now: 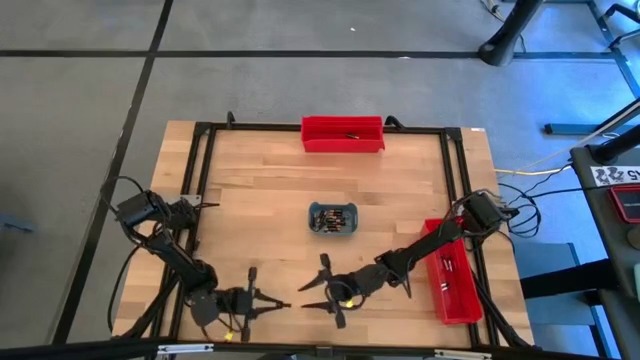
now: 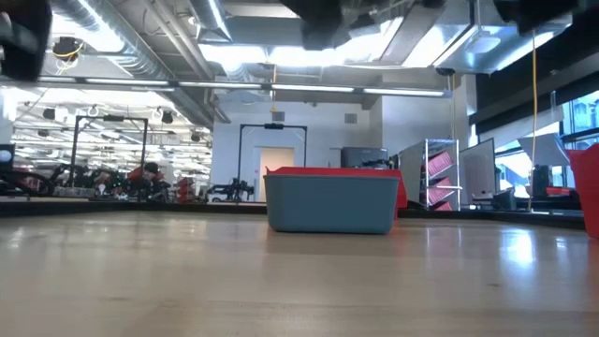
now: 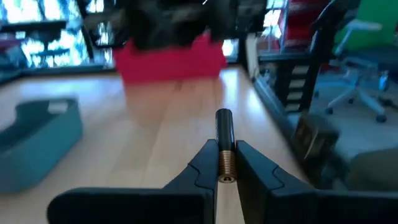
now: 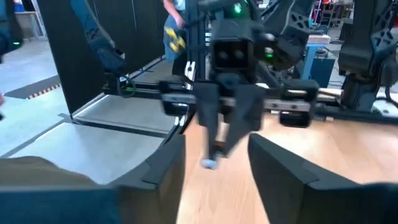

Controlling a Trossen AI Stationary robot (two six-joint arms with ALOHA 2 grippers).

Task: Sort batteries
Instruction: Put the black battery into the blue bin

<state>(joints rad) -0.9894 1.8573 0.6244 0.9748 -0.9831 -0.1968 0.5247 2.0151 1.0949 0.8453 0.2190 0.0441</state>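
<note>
My left gripper (image 1: pixel 286 304) is near the table's front edge, left of the middle, shut on one battery (image 3: pixel 224 132), a black cylinder with a copper end. My right gripper (image 1: pixel 308 297) faces it from the right, open, with nothing between its fingers (image 4: pixel 168 163). Its wrist view looks straight at the left gripper (image 4: pixel 219 144) and the battery's free tip (image 4: pixel 209 163). More batteries (image 1: pixel 332 217) lie in the small grey-blue tray (image 1: pixel 350 230) at the table's middle. My left gripper pinches the battery's copper end (image 3: pixel 226 163) between its two fingertips (image 3: pixel 204 163). The fingers come about level from the table's left and lie along the battery. Its black end sticks out ahead of them, clear of the table.
One red bin (image 1: pixel 343 135) stands at the far edge with a small thing inside. Another red bin (image 1: pixel 456 290) lies along the right side under the right arm. A black frame (image 1: pixel 205 160) rims the table. Bare wood lies between the tray and the grippers.
</note>
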